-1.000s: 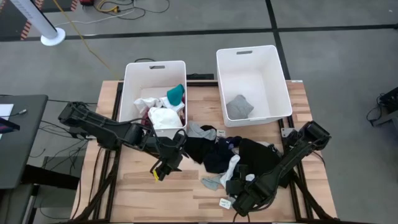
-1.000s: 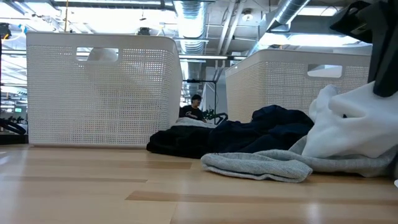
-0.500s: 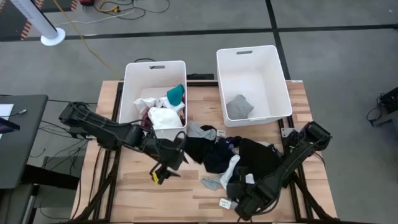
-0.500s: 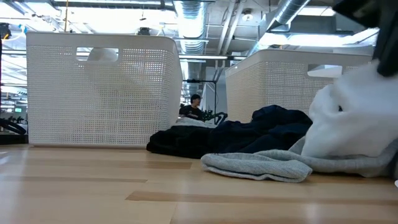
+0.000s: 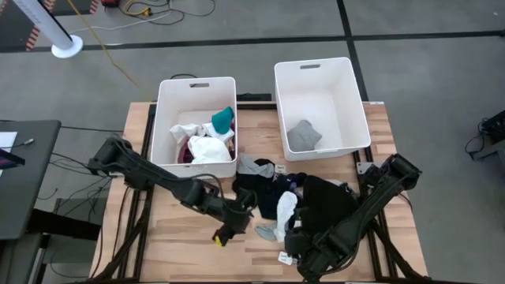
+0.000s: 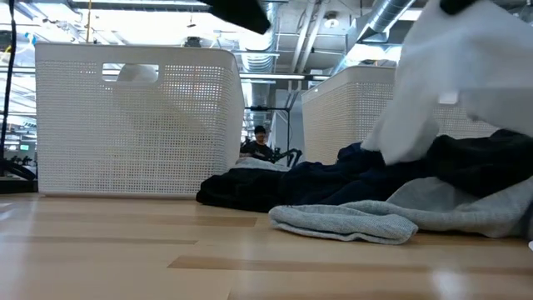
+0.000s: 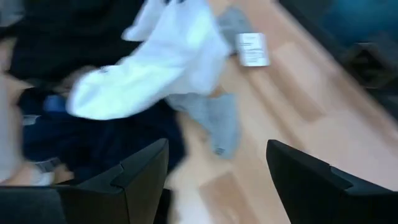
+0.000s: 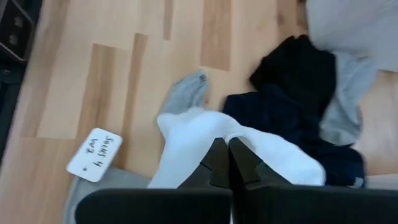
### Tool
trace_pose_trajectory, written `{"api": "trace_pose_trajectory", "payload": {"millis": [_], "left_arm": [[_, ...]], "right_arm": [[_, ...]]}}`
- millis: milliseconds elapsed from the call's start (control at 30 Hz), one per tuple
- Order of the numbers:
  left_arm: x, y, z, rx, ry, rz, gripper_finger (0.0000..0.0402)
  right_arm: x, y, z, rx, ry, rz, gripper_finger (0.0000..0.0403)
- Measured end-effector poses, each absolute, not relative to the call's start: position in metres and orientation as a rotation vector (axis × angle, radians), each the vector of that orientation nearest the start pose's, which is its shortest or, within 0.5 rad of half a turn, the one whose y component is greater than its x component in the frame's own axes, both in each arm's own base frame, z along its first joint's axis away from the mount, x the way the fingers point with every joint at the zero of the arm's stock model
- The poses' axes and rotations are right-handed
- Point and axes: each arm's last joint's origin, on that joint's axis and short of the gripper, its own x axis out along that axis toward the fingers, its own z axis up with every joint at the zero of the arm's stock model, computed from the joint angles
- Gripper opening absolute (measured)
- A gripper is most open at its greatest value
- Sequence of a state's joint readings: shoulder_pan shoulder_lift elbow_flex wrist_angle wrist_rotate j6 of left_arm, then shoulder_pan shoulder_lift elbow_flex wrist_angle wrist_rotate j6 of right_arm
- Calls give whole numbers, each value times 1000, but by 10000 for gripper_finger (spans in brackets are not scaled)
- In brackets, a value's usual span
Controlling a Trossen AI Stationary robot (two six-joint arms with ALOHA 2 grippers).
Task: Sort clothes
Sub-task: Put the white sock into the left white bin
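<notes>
At lower centre, the right pincer (image 8: 227,163) is clenched on a white sock (image 5: 286,208) above the counter (image 5: 173,229); the left pincer (image 5: 237,223) stays released nearby

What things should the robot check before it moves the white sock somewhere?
1. Right gripper shut on the white sock: ok, the fingers are pinched together on the cloth.
2. Sock lifted free of the pile: cannot tell; in the low view it hangs above the dark clothes, but its lower end may touch them.
3. Left gripper out of the way: not ok, it hovers open beside the pile, near the sock.
4. Room in the right bin: ok, only one grey garment lies inside.
5. Room in the left bin: ok, though several clothes are already there.
6. Paper tag not caught: ok, it lies flat on the table.
</notes>
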State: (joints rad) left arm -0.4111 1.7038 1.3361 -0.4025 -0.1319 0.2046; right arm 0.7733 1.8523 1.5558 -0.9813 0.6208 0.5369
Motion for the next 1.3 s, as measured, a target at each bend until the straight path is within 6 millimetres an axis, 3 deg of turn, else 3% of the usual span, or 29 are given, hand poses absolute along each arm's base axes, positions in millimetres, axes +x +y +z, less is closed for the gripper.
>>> {"api": "trace_pose_trajectory", "payload": {"millis": [233, 633, 1000, 1300], "left_arm": [[361, -151, 252, 421, 664, -229, 264], [377, -159, 267, 200, 433, -224, 264], [392, -157, 241, 146, 459, -145, 264], [398, -150, 235, 150, 446, -32, 261]], "right_arm": [[276, 247, 268, -386, 927, -166, 0], [276, 240, 269, -442, 922, -222, 0], [279, 241, 278, -505, 856, -249, 0], [283, 244, 291, -541, 815, -223, 0]]}}
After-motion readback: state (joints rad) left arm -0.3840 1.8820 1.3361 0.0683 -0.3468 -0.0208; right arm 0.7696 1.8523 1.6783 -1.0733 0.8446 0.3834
